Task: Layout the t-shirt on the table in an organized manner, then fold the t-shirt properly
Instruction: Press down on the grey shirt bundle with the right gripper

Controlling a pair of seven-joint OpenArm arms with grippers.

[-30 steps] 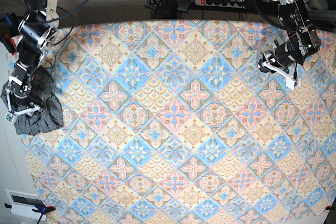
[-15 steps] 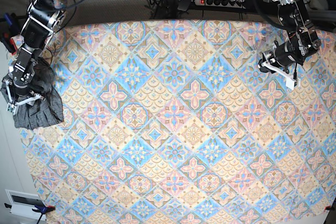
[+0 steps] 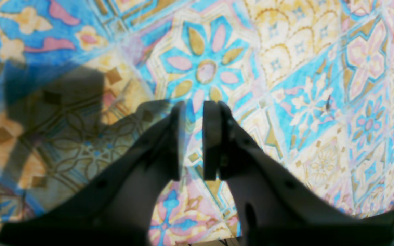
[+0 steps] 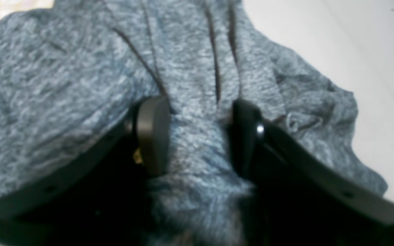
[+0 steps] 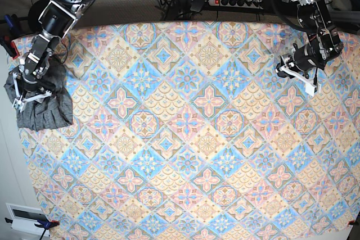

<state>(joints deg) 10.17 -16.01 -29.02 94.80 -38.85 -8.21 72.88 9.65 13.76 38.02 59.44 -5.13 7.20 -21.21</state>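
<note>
A: Where's the t-shirt (image 5: 42, 108)?

B: Bunched in a dark-grey heap at the far left edge of the table (image 5: 191, 139) in the base view, partly hanging off the side. Wrist view shows heathered knit with several creases.

A: Right arm?

B: Reaches down along that left edge, links angled steeply, wrist over the heap. The right gripper (image 5: 31, 95) has its jaws spread fairly wide with a thick fold of the shirt pinched between the pads (image 4: 152, 136). Cloth fills the gap and bulges both sides, so it's gripping fabric.

A: Left arm?

B: On the other side, near the top right corner of the table. Forearm comes down from above, wrist bent inward. The left gripper (image 5: 297, 71) sits over the patterned cloth, not touching it. Wrist view shows the left gripper (image 3: 192, 140) with jaws close together, a slim gap, nothing between them, only blue and cream tiles behind.

A: Arms near each other?

B: No, well apart, opposite sides.
</note>
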